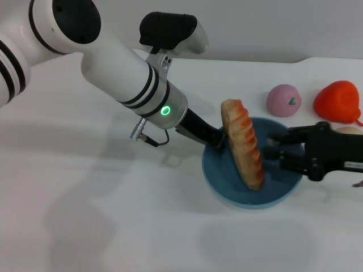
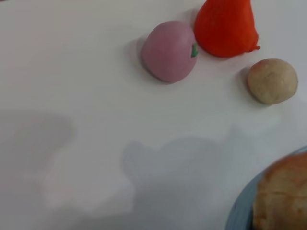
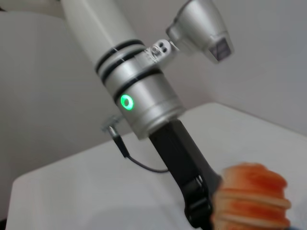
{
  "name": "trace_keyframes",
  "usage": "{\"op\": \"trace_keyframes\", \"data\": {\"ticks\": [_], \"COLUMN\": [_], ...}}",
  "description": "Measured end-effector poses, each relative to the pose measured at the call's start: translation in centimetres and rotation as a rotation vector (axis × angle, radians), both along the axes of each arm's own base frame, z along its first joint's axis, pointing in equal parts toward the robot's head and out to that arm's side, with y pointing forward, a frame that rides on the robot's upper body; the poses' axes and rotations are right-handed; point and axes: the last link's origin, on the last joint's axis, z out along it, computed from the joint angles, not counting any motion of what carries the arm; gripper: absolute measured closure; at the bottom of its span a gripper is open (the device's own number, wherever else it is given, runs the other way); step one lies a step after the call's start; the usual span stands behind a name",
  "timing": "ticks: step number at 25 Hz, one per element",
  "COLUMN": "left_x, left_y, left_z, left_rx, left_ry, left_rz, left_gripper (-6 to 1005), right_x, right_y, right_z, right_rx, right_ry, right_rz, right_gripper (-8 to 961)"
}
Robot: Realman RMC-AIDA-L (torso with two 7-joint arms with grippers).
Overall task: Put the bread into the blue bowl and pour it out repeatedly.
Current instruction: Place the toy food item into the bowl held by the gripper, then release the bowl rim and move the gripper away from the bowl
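Observation:
The bread (image 1: pixel 243 141), an orange-tan ridged loaf, stands on end and leans inside the blue bowl (image 1: pixel 227 181), its lower end on the bowl's floor. My right gripper (image 1: pixel 269 148) reaches in from the right and is opening beside the loaf. My left gripper (image 1: pixel 217 143) comes down from the upper left and is shut on the bowl's far-left rim, just beside the loaf. The left wrist view catches the bowl's rim (image 2: pixel 238 213) and one end of the bread (image 2: pixel 283 196). The right wrist view shows the bread (image 3: pixel 252 196) close up, with the left gripper (image 3: pixel 197 208) behind it.
A pink round fruit (image 1: pixel 283 100), a red pepper-like fruit (image 1: pixel 338 101) and a small beige ball (image 1: pixel 349 130) lie beyond the bowl at the right. They also show as the pink fruit (image 2: pixel 169 51), red fruit (image 2: pixel 224 28) and ball (image 2: pixel 272 80). White tabletop spreads left and in front.

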Motion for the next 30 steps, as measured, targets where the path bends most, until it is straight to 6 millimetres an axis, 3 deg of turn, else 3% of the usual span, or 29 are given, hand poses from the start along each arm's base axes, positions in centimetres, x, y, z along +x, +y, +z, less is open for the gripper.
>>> {"op": "trace_keyframes", "data": {"ticks": [6, 7, 12, 18, 30], "left_x": [-0.2, -0.5, -1.5, -1.8, -1.9], "left_y": [0.0, -0.1, -0.2, -0.4, -0.4], "left_z": [-0.1, -0.3, -1.4, -2.6, -2.6], "left_rx": [-0.003, -0.007, 0.015, 0.025, 0.032], "left_ry": [0.015, 0.024, 0.07, 0.106, 0.107], "left_rz": [-0.003, -0.003, -0.033, -0.072, -0.076], "left_gripper": [991, 991, 990, 989, 928], "right_x": [1.2, 1.9, 3.3, 4.1, 4.3], "right_y": [-0.8, -1.0, -1.5, -1.9, -1.7], "right_z": [3.2, 4.6, 6.3, 6.2, 6.3], "right_rx": [0.108, 0.178, 0.308, 0.353, 0.367], "right_ry": [0.073, 0.137, 0.257, 0.281, 0.278], "right_rz": [-0.049, -0.097, -0.184, -0.191, -0.205], "right_gripper": [620, 618, 618, 618, 618]}}
